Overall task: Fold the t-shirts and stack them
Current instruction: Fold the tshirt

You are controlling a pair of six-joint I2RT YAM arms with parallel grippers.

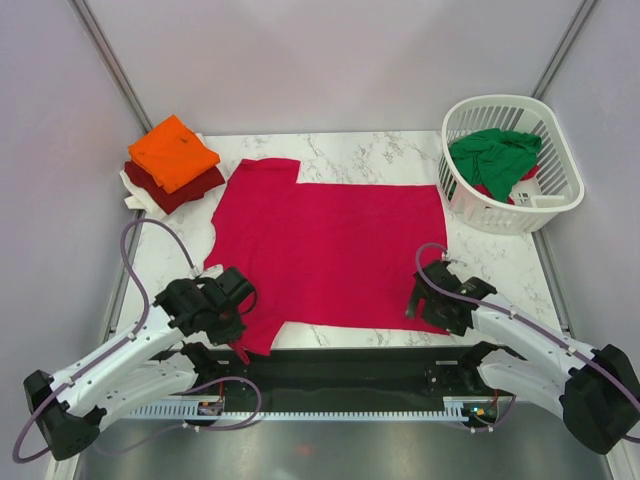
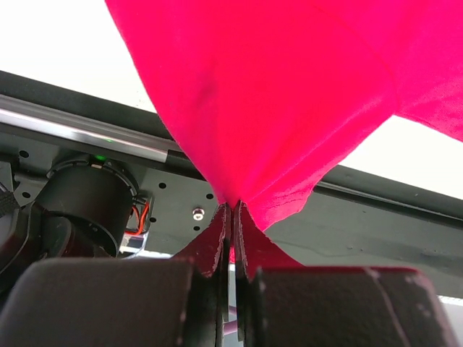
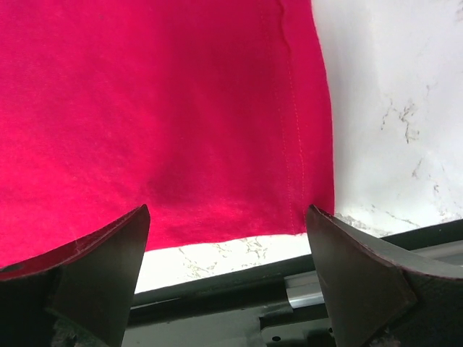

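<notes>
Crimson tee (image 1: 330, 250) lies flat on the table (image 1: 390, 150). My left gripper (image 2: 233, 242), seven o'clock, pinches its near sleeve tight. My right gripper (image 3: 228, 246), five o'clock, gapes wide at the hem corner, holding nothing. Limp, light cloth: grip corners, expect sag.

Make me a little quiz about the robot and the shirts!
1. True or false: the left end effector is shut on the red tee.
2. Which tee lies on top in the basket? A white, B green, C orange.
3. Fill in the blank: the right end effector is ____ (open or shut).

Key: 1 true. 2 B, the green tee. 3 open.
</notes>
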